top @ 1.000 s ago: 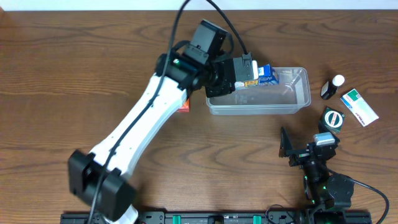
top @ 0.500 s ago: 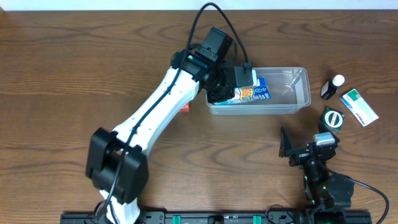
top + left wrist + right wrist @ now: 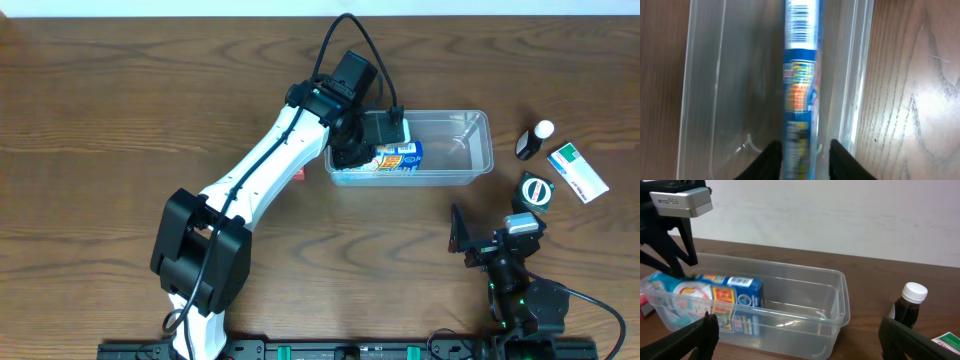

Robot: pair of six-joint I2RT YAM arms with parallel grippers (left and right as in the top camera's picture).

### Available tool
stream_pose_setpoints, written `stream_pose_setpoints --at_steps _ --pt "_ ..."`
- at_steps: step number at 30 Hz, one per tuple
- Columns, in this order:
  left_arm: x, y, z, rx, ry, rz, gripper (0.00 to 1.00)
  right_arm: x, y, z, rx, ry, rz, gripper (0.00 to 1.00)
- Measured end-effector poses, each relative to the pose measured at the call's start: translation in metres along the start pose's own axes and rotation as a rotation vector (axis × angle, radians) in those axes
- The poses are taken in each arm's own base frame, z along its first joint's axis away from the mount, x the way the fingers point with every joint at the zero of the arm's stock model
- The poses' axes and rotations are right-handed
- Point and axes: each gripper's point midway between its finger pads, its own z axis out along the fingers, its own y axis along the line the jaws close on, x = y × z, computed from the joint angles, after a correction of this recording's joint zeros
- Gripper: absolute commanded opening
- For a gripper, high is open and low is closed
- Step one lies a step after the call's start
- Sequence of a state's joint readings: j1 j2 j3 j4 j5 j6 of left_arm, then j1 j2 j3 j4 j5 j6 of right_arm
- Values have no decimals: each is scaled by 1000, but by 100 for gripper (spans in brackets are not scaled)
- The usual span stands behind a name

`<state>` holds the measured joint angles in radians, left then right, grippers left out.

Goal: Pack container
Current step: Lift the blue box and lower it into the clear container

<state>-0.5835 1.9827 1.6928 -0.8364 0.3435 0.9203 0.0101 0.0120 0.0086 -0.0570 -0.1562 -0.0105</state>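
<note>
The container (image 3: 470,150) is a clear rectangular tub right of centre; it also shows in the right wrist view (image 3: 830,300) and the left wrist view (image 3: 705,100). A blue printed box (image 3: 400,158) lies on its long edge in the tub's left half (image 3: 735,302). My left gripper (image 3: 372,150) reaches into the tub's left end. Its fingers (image 3: 804,152) stand either side of the box (image 3: 801,85), with a small gap at the right finger. My right gripper (image 3: 805,340) is wide open and empty, in front of the tub (image 3: 495,240).
A dark bottle with a white cap (image 3: 533,140) (image 3: 910,307), a white and green box (image 3: 578,172) and a square dark green box lie right of the tub. A small red box (image 3: 297,173) lies partly hidden beneath my left arm.
My left gripper has carried the blue box down and left into the tub's left half. The tub has shifted slightly left. The right arm has not moved.
</note>
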Motion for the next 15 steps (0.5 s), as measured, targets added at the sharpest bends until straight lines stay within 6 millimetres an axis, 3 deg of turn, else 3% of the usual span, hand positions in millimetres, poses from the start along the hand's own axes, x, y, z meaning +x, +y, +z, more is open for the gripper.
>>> stream_pose_setpoints --at_steps 6,8,9,10,14,15 --pt "3 -2 0 7 12 -6 44 0 0 0 0 0 0 99" --pt "3 -2 0 6 14 -5 59 0 0 0 0 0 0 99" --pt "3 -2 0 6 14 -3 60 0 0 0 0 0 0 99" --pt "3 -2 0 7 15 -4 56 0 0 0 0 0 0 99" --pt "4 -3 0 8 18 -11 6 0 0 0 0 0 0 99" --pt "5 -3 0 9 20 -15 6 0 0 0 0 0 0 99"
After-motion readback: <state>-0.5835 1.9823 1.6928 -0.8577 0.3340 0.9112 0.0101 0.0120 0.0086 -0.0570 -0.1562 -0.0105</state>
